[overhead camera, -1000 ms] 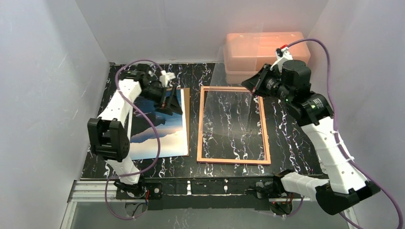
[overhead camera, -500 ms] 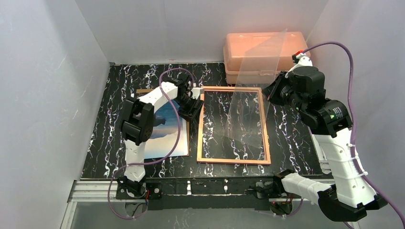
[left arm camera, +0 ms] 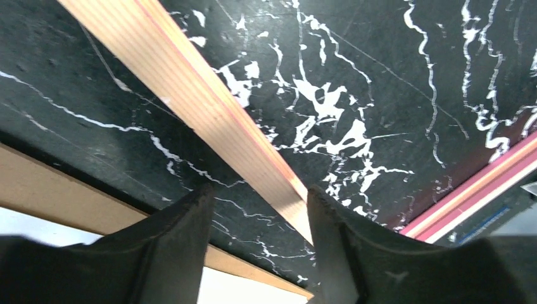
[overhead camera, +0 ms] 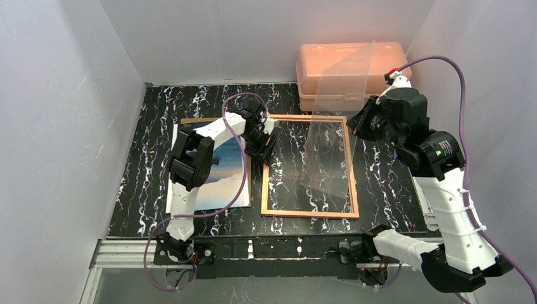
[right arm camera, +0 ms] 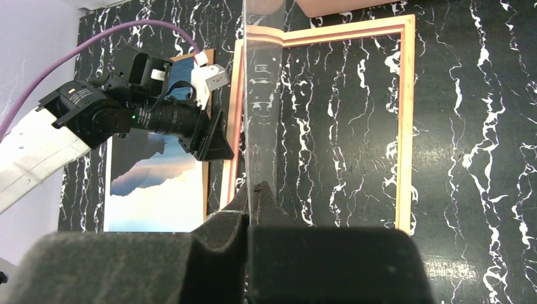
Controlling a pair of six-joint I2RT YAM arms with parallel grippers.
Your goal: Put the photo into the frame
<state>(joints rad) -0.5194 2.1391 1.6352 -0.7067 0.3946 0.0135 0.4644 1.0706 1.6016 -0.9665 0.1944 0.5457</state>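
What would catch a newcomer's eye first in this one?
The clear pane, pinched in the right end effector and tilted up over the right half of the frame. Next, the left end effector with jaws apart astride the frame's left rail, the photo lying flat just left of it.

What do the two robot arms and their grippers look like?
Both arms, the left arm and the right arm, have white shell links joined by black cylindrical joints. Each carries a purple cable looping along it. The left gripper and right gripper have black, wedge-shaped fingers. A small green light glows near the right arm's wrist.
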